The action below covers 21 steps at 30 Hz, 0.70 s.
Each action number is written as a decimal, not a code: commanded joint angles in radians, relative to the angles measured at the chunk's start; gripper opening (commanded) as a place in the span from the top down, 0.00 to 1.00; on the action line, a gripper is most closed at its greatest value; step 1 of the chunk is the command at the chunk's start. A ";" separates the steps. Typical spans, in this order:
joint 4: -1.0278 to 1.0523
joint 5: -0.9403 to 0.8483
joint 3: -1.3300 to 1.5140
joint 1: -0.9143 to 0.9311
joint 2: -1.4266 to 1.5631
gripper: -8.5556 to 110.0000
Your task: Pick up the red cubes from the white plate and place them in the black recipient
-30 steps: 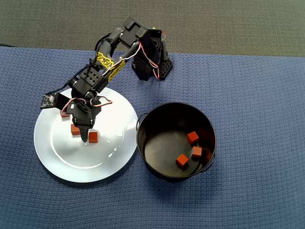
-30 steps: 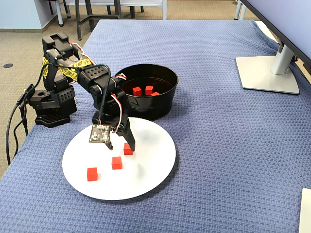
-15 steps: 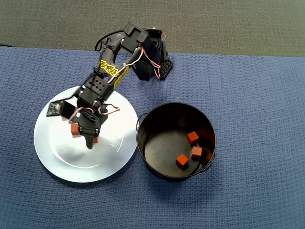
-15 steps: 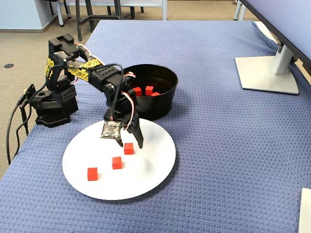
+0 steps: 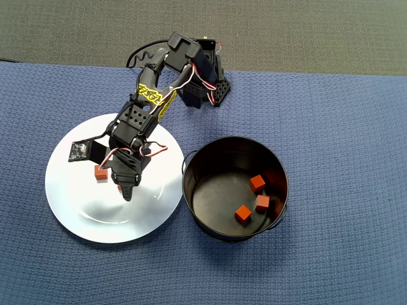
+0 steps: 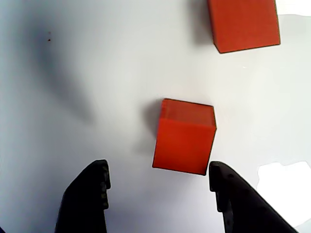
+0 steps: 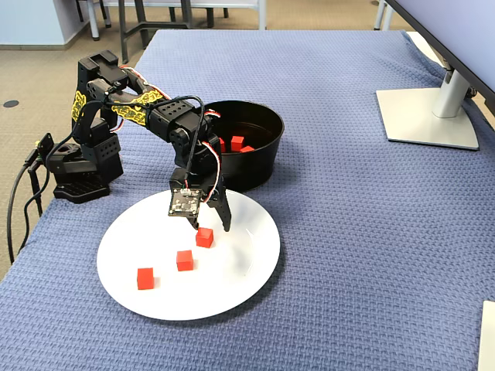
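Note:
Three red cubes (image 7: 204, 237) (image 7: 185, 260) (image 7: 145, 278) lie on the white plate (image 7: 240, 267). My gripper (image 7: 217, 224) hangs open and low over the cube nearest the pot. In the wrist view that cube (image 6: 184, 138) lies on the plate just ahead of my open gripper (image 6: 158, 170), closer to the right finger (image 6: 231, 194), and another cube (image 6: 243, 24) sits beyond it. From overhead, the gripper (image 5: 126, 194) covers most of that cube and one cube (image 5: 100, 172) shows beside it. The black recipient (image 5: 191, 190) holds three cubes (image 5: 257, 183) (image 5: 262, 203) (image 5: 242, 213).
The arm's base (image 7: 77, 166) stands at the table's left edge in the fixed view, with cables trailing off it. A monitor stand (image 7: 425, 116) sits at the far right. The blue cloth (image 7: 348, 255) covers the table.
The arm has swung a little toward the pot, and the wrist has turned. The open gripper now sits over the cube nearest the pot. No cube has moved.

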 commanded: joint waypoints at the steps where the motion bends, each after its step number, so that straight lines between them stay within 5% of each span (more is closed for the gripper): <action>1: 0.017 -0.029 -0.095 0.035 -0.011 0.78; 8: 0.018 -0.035 -0.124 0.054 -0.044 0.82; 12: 0.018 -0.043 -0.109 0.049 -0.037 0.93; 21: 0.081 0.034 -0.094 0.031 0.156 0.93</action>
